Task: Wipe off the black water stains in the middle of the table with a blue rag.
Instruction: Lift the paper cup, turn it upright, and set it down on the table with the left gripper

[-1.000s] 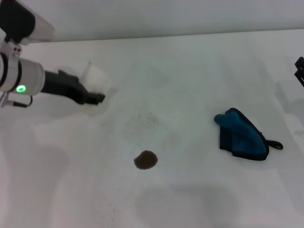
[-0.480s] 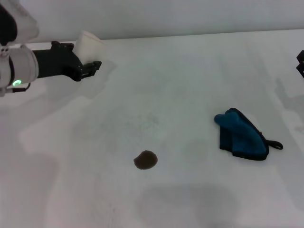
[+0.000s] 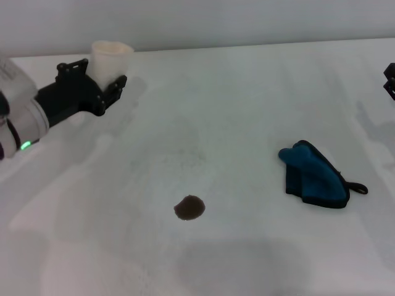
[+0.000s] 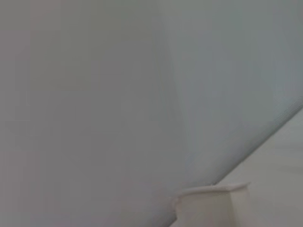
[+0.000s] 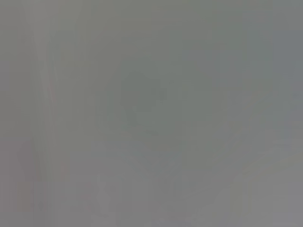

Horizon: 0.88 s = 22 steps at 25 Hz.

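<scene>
The black water stains show as one small dark brown blot on the white table, near its middle. To the right of it lies the blue rag, a teal wedge-shaped bundle with a black loop at its right corner, and nothing touches it. My left gripper is at the far left back of the table, shut on a white paper cup that stands upright between its fingers. The cup's rim also shows in the left wrist view. Only a dark sliver of my right gripper shows at the right edge.
The table's back edge meets a plain grey wall. Faint grey speckles lie just behind the blot. The right wrist view shows only a flat grey surface.
My left gripper has carried the paper cup from low over the left of the table back towards the far left edge. The cup has turned from tilted to upright. The rag and the blot have not moved.
</scene>
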Tool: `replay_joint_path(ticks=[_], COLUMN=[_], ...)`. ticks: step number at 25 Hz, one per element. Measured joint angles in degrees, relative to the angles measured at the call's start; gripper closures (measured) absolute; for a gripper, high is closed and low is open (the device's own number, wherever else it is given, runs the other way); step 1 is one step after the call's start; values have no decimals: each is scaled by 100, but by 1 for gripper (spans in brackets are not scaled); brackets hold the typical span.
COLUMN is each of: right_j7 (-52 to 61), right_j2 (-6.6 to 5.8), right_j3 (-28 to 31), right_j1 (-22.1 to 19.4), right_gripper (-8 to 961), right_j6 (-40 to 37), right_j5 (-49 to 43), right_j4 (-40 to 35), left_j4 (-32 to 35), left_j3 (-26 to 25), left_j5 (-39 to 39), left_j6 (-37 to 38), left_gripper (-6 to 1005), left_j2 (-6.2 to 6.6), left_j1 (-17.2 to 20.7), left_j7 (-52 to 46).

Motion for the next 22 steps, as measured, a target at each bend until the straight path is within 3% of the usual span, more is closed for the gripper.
replay_joint_path(ticks=[6,16,22], right_j7=[4,3,3], right_j2=[-9,-21,-21], right_j3=[-151,-256,-268], right_j1=[-18,-37,-51], right_gripper=[124,124,124], right_j6=[-51,-323,-370], right_j5=[-30,-76,-83], right_j4=[-113,-250,-272], left_j4=[534,1796,1877], left_j3=[-15,-128,-162], left_j5=[-564,-1737,-1823], left_j6=[114,334,348], left_gripper=[533,530,528], left_j2=[-3,-13,-30], left_j1=[480,1633,1894], left_j7=[917,3690,4060])
